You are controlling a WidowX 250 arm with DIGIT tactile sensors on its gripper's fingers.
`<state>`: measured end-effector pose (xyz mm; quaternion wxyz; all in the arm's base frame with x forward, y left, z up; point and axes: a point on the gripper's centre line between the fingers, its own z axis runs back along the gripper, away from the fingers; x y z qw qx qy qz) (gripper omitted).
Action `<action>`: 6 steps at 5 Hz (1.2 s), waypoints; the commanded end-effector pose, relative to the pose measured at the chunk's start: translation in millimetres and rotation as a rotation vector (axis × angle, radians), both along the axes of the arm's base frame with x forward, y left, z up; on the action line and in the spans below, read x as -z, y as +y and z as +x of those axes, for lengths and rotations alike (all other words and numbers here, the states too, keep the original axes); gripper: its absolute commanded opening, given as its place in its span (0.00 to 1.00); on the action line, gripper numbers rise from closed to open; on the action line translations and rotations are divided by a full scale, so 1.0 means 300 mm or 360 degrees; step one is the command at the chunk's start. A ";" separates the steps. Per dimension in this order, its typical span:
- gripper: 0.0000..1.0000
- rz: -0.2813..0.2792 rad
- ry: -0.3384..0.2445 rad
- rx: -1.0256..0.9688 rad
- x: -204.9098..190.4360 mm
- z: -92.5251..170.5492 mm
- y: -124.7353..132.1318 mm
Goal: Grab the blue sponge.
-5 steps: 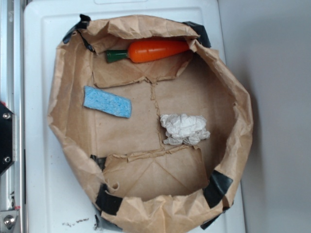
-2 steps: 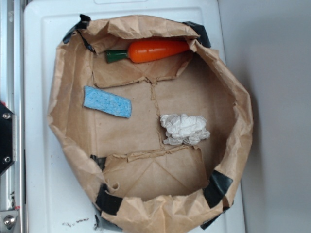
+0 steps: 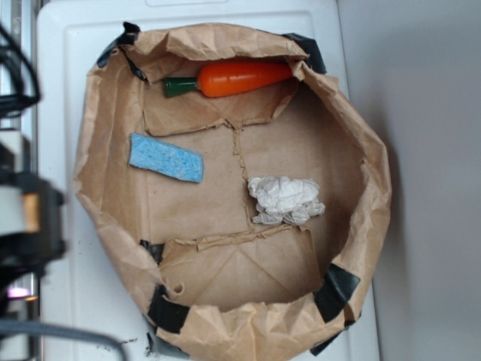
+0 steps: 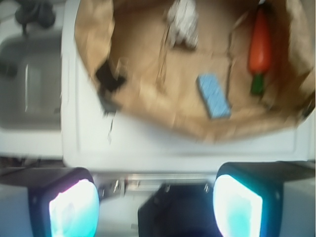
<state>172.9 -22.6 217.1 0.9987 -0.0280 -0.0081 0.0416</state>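
The blue sponge point(image 3: 166, 158) lies flat on the floor of an opened brown paper bag point(image 3: 101, 203), near the bag's left wall. In the wrist view the blue sponge point(image 4: 214, 96) shows far ahead, beyond the bag's near rim. My gripper point(image 4: 155, 207) is open, its two glowing pads wide apart with nothing between them. It hovers outside the bag, over the white surface and metal rail. In the exterior view only a blurred part of my arm point(image 3: 26, 218) shows at the left edge, well left of the sponge.
An orange toy carrot point(image 3: 233, 77) lies at the bag's far end. A crumpled white paper wad point(image 3: 285, 199) sits right of the middle. The bag's raised, wrinkled walls ring everything, on a white tray point(image 3: 60, 113). A metal rail point(image 3: 15, 105) runs along the left.
My arm has come into the exterior view at the left edge, blurred by motion. The sponge, carrot and paper wad have not moved.
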 end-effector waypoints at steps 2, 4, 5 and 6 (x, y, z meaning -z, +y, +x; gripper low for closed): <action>1.00 -0.0042 -0.0169 0.0646 0.177 0.527 0.158; 1.00 0.0011 -0.0232 0.0843 0.194 0.519 0.167; 1.00 0.0011 -0.0232 0.0843 0.194 0.519 0.167; 1.00 0.0011 -0.0232 0.0843 0.194 0.519 0.167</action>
